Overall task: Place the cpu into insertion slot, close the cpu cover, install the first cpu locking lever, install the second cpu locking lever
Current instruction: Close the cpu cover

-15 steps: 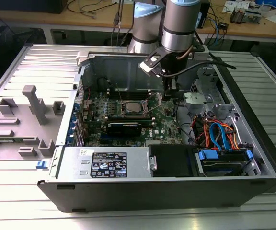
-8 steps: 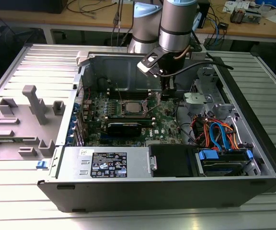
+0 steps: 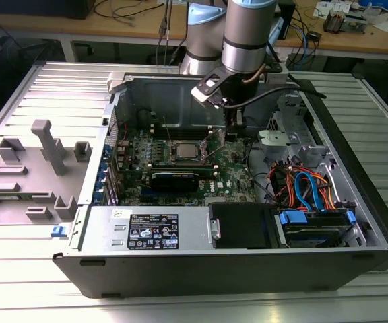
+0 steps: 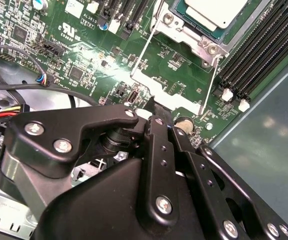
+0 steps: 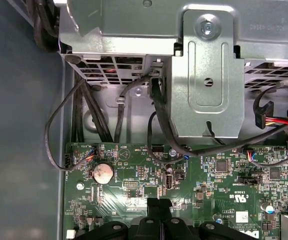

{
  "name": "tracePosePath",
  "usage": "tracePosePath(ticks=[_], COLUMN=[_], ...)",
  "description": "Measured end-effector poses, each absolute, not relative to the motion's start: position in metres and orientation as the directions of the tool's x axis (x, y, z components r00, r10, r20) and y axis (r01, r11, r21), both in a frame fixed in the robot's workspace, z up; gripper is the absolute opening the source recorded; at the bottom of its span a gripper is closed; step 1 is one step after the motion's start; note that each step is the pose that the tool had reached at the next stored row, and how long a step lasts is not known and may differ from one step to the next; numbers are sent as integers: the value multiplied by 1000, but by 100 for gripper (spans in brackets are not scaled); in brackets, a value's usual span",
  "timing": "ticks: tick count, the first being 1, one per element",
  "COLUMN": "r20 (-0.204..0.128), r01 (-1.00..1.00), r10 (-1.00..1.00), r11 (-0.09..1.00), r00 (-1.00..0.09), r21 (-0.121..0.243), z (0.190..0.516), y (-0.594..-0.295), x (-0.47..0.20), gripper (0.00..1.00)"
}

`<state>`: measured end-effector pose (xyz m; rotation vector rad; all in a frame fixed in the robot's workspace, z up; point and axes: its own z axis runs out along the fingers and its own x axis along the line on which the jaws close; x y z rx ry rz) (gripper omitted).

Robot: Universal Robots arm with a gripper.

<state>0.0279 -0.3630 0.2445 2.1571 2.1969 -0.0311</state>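
Note:
The cpu (image 3: pixel 184 151) (image 4: pixel 216 10), a flat silver-grey square, lies in the insertion slot (image 4: pixel 194 37) on the green board. The cpu cover (image 4: pixel 169 96) (image 3: pixel 211 142), a thin silver frame with a cut-out centre, is swung open away from the slot. In the exterior view my gripper (image 3: pixel 234 124) hangs just to the right of the socket. In both wrist views its black fingertips (image 4: pixel 156 107) (image 5: pixel 159 202) are together, in the second right at the cover's free edge, with nothing seen between them. I cannot make out the locking levers for certain.
Black memory slots (image 4: pixel 264 55) run beside the socket. A metal bracket (image 5: pixel 206 85) and black cables (image 5: pixel 84 107) rise behind the board, near a coin battery (image 5: pixel 103 173). The power supply box (image 3: pixel 150 232) and cabled drive bay (image 3: pixel 308 195) line the case front.

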Motion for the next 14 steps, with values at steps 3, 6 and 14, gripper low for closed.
tracePosePath(ticks=[3,6,14], r20=[-59,-59,-53], r01=[999,999,999], r10=[998,998,998], r11=[19,19,19], r00=[-17,-18,-18], r21=[29,29,29], z=[245,245,245], y=[-363,-363,-363], x=[27,27,20], gripper=[11,11,11])
